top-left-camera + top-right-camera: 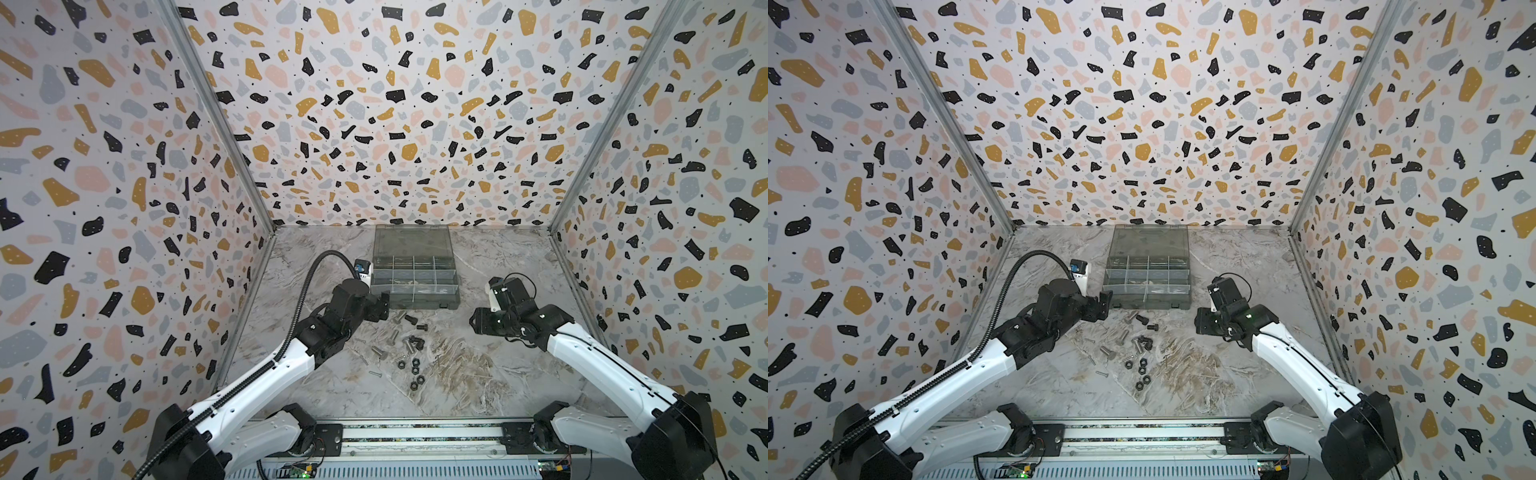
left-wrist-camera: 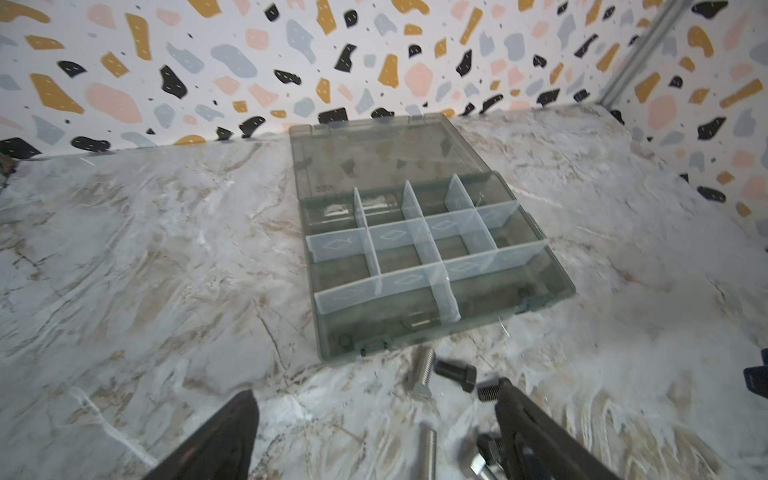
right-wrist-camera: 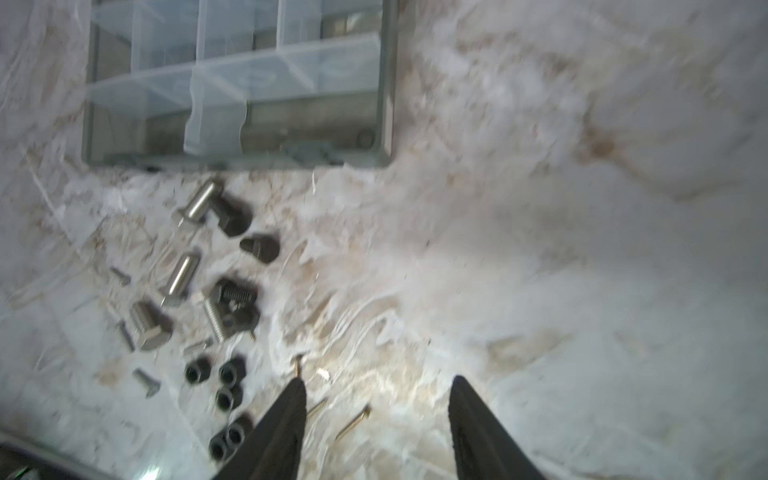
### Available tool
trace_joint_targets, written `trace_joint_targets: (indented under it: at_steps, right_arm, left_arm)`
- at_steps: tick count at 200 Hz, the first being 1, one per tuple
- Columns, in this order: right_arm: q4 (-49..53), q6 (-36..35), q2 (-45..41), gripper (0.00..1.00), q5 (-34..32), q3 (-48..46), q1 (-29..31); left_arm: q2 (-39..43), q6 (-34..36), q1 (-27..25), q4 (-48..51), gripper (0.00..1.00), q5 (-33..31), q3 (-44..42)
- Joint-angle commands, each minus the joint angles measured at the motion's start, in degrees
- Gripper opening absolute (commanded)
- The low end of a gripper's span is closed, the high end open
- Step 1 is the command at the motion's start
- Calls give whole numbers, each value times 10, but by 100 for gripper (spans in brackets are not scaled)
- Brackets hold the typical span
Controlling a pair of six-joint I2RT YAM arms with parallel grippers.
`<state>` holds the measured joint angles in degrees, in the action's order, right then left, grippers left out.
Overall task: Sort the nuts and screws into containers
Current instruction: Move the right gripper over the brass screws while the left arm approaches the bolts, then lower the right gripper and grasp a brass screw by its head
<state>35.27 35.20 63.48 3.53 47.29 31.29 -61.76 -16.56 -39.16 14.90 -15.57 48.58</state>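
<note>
The containers are compartments of a smoky-grey organiser box (image 1: 415,302) (image 1: 1147,302) at the table's back, lid lying open behind it. Silver and black hex-head screws (image 1: 409,332) (image 1: 1133,334) lie scattered just in front of it, with black nuts (image 1: 415,372) (image 1: 1142,370) nearer the front. My left gripper (image 1: 380,309) (image 2: 377,386) hovers open at the box's front left corner, above the farthest screws (image 2: 424,370). My right gripper (image 1: 478,322) (image 3: 378,379) stands open to the right of the pile, with thin screws (image 3: 353,422) on the table between its fingers and the nuts (image 3: 226,386) beside one finger.
Patterned walls close in the marble table (image 1: 498,374) on the left, back and right. A rail (image 1: 415,434) carrying both arm bases runs along the front edge. The left arm's black cable loops up beside the box.
</note>
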Motion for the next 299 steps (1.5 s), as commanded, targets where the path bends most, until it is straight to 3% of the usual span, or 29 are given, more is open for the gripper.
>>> trace_joint_targets:
  at_steps: [1, 56, 107, 215, 299]
  right_arm:
    - [50, 82, -20, 54, 14, -24, 30]
    - [23, 187, 7, 48, 7, -76, 115]
    - [1, 260, 63, 48, -25, -52, 179]
    - [-41, 302, 154, 35, -21, -58, 184]
    - [-32, 283, 225, 27, -32, -33, 184]
  left_arm:
    - [-11, 22, -26, 76, 91, -14, 29]
    - [-9, 0, -68, 84, 100, 4, 7]
    - [8, -6, -135, 114, 100, -50, -2]
    - [71, -28, -154, 129, 100, -82, -39]
    - [74, -23, -154, 121, 100, -84, -49]
